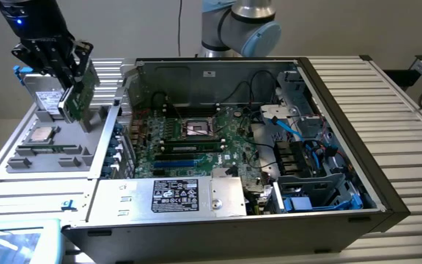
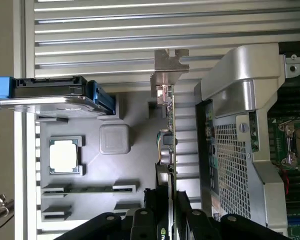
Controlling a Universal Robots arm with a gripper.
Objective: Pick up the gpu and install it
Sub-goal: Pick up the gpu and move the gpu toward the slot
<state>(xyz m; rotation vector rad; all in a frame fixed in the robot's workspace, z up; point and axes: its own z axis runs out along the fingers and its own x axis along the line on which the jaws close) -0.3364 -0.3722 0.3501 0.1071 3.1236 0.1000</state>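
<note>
The ribbed aluminium table [image 1: 390,104] [image 2: 115,30] carries all the other items.

The open computer case [image 1: 343,220] [image 2: 240,150] lies on its side, beside the gripper, toward the exterior view's right. Its motherboard [image 1: 196,137] faces upward. A silver power supply [image 1: 174,195] with a black label sits along the case edge nearest the exterior camera.

The grey parts tray [image 1: 42,170] [image 2: 135,165] lies directly below the gripper, against the side of the case.

The gripper [image 1: 66,82] [image 2: 166,196] hangs above the tray, pointing downward. Its black fingers [image 2: 150,215] are partly closed, one on each face of the gpu [image 1: 79,99] [image 2: 166,140], and clamp it by one end.

The gpu hangs from the gripper with its long axis roughly level. In the wrist view it appears edge-on, running straight out from the fingertips. Its metal bracket [image 2: 170,62] is at the end farthest from the gripper. The lower edge is close to the tray surface; contact with the tray cannot be confirmed. The card is outside the case, not in a motherboard slot.

A silver hard drive [image 1: 46,98] [image 2: 45,97] with blue clips stands in the tray just beside the gripper, on the side away from the case.

A processor [image 1: 44,133] [image 2: 65,155] lies flat in its tray recess, below the gripper and nearer than the hard drive in the exterior view.

A memory stick [image 1: 50,148] [image 2: 90,189] lies in a tray slot just beside the processor.
</note>
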